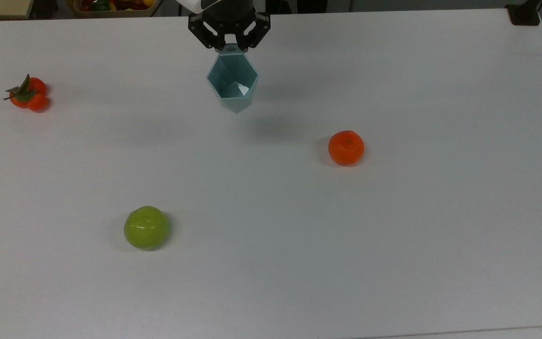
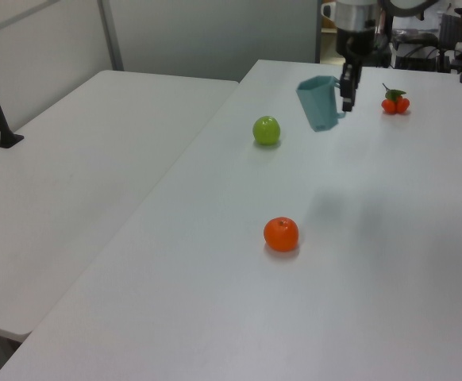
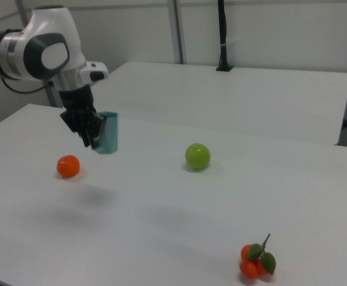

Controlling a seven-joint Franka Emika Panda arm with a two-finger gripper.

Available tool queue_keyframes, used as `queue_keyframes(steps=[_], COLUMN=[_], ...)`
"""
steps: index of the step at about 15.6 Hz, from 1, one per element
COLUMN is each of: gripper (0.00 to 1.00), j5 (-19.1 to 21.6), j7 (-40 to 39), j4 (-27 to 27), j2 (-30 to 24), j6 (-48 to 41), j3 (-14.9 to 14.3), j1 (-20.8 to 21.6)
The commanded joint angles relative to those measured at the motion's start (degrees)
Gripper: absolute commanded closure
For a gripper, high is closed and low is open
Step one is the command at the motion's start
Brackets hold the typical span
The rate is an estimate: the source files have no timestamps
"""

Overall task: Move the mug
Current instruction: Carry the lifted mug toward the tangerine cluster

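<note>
1. The pale teal faceted mug (image 1: 232, 83) is held clear of the white table (image 1: 393, 245) by the gripper (image 1: 230, 46), its shadow cast on the surface below it.
2. The black fingers are seen closed on the handle tab at the mug's rim, at the far edge of the table in the top view.
3. In the left view the mug (image 2: 319, 102) is shown tilted, hung beside the gripper (image 2: 347, 91), between the green apple (image 2: 267, 130) and the tangerine sprig (image 2: 394, 101).
4. In the right view the mug (image 3: 107, 140) is seen at the gripper (image 3: 93, 137), well above the tabletop.
5. An orange (image 1: 346, 148) is seen resting well apart, toward the top view's right.
6. A green apple (image 1: 146, 227) lies nearer, toward the top view's left.
7. A leafy cluster of tangerines (image 1: 27, 93) is seen at the top view's far left.
</note>
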Motion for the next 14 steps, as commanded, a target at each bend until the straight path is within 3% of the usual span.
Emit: queue_keyframes(steps=[1,7,14], gripper=[1.00,1.00,1.00], j5=[1.25,0.38,-0.24], j7=[-5.04,-8.38,-8.39], j4=[-7.96,-16.39,-23.70], j2=[-4.35,-4.96,-5.67], j6=[-0.54,1.99,10.17], j3=[-0.85,-3.31,-3.40], j1=[-1.94,-2.74,-3.97])
